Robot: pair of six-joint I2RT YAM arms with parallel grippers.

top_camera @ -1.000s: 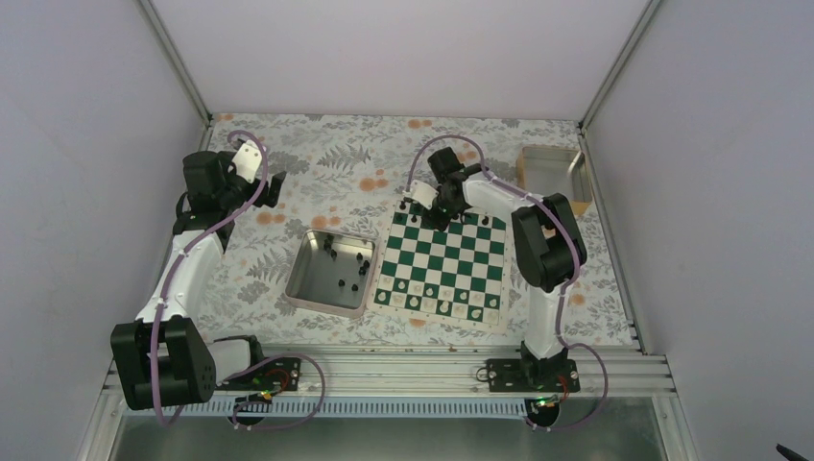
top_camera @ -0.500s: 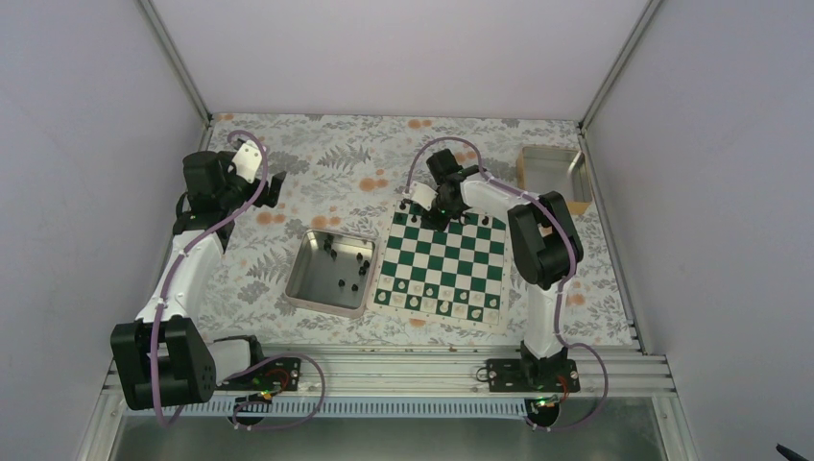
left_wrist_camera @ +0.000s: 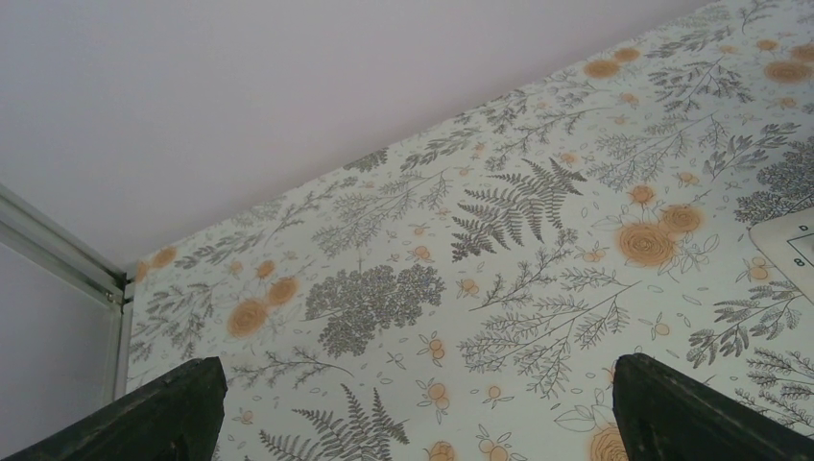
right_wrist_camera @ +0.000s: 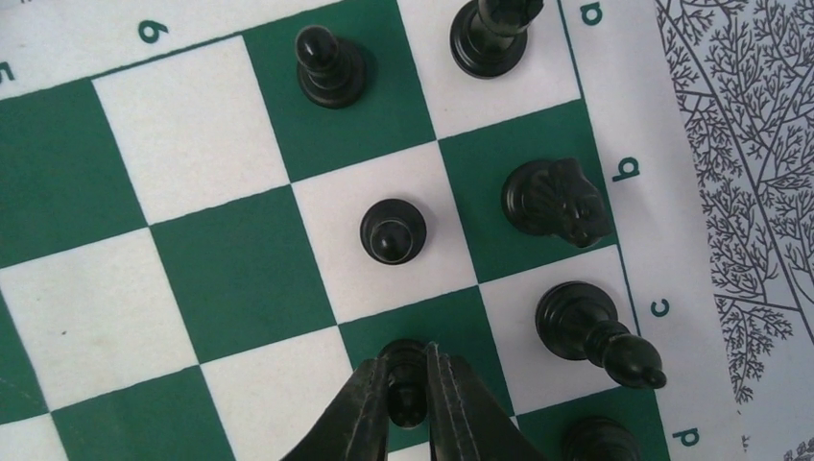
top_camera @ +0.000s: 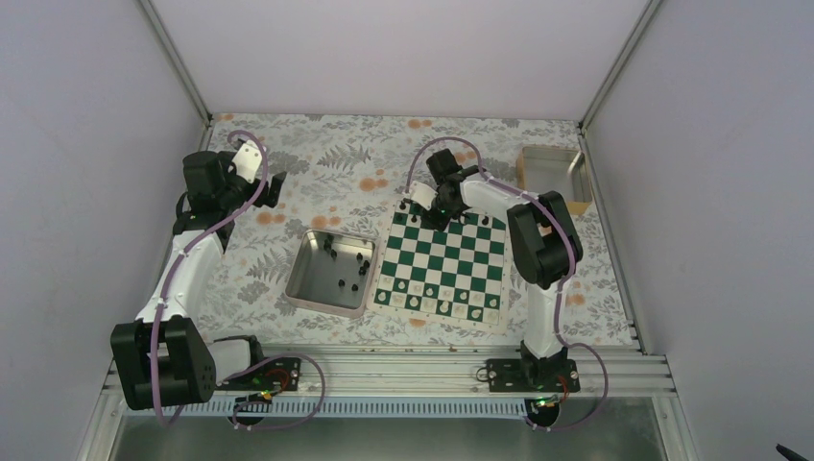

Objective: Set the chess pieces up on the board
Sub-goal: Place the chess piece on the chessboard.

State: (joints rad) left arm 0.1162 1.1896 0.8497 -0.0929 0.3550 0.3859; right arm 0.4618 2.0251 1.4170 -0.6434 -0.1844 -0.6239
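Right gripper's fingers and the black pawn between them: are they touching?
Cannot tell. In the right wrist view the fingers flank the pawn closely, but black on black hides any gap.
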